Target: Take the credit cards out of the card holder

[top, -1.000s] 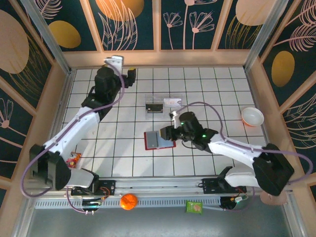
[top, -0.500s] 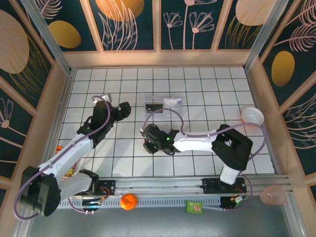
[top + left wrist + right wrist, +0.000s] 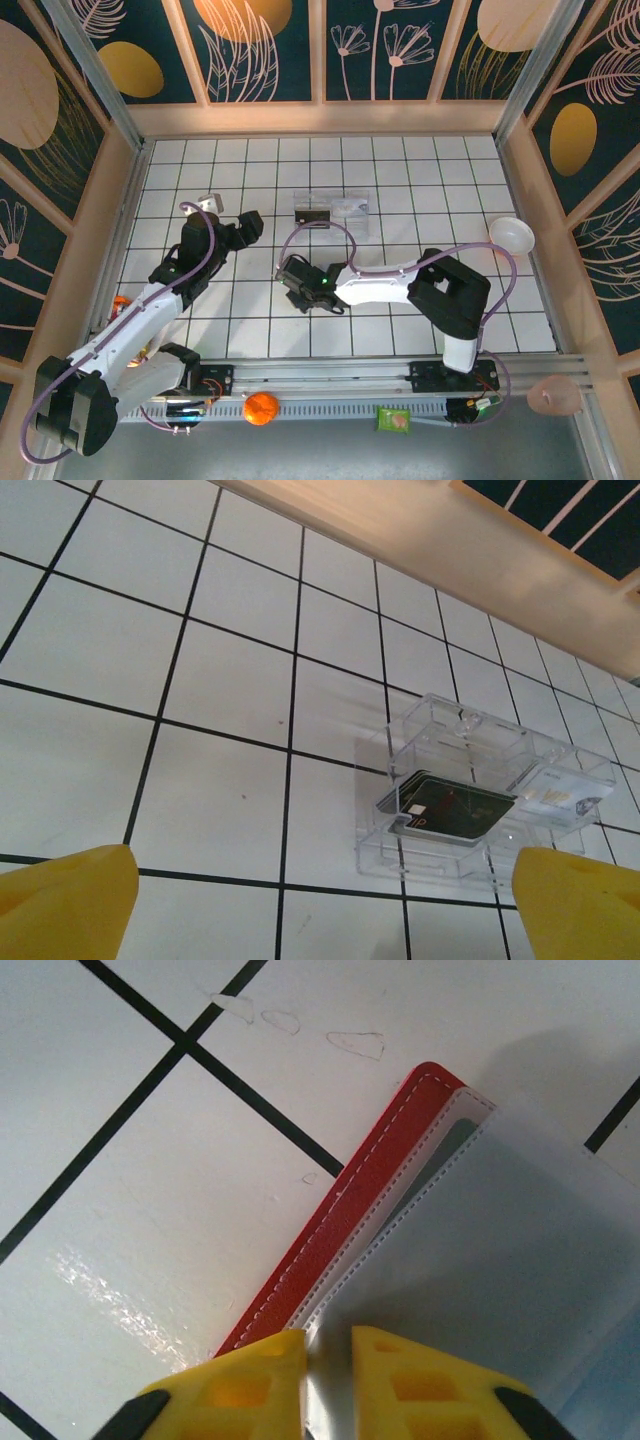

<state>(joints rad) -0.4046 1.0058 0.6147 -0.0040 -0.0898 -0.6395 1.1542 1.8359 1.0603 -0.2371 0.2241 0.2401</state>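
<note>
The card holder lies open on the white tiles, showing its red stitched edge and a grey inner leaf. My right gripper presses down on it, the yellow jaws nearly together with the thin edge of the grey leaf pinched between them. From above, the right gripper covers the holder. A dark credit card and a pale one rest in the clear tray at the back. My left gripper hovers wide open left of the tray, holding nothing.
A white bowl sits at the right edge of the table. An orange ball and a green packet lie on the near rail. Wooden walls close in the tiled surface on three sides.
The right arm swung left over the card holder and its jaws narrowed onto the grey leaf. The left arm drew back from the far left corner toward the middle left, staying open.
</note>
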